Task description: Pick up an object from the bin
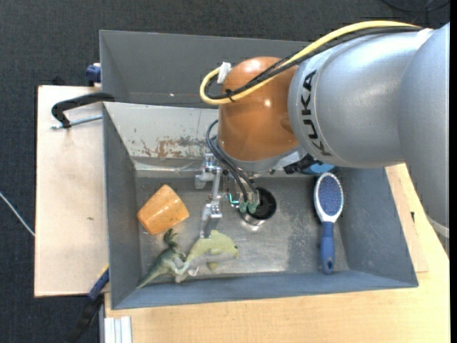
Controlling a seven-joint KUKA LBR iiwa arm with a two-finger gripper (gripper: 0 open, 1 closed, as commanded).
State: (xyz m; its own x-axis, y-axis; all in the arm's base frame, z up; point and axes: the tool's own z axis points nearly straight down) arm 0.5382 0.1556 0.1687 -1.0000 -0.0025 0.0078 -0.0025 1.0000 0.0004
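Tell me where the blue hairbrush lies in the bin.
In the camera view the blue hairbrush lies on the floor of the bin near its right wall, handle toward the near rim, apart from a small black round thing to its left.

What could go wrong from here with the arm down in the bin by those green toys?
1. The pincer is right next to a pale green toy that seems to lie against a dark green dinosaur. A grab there could snag both toys, or lift one and then drop it.
2. The orange cup is close by and might get knocked aside.
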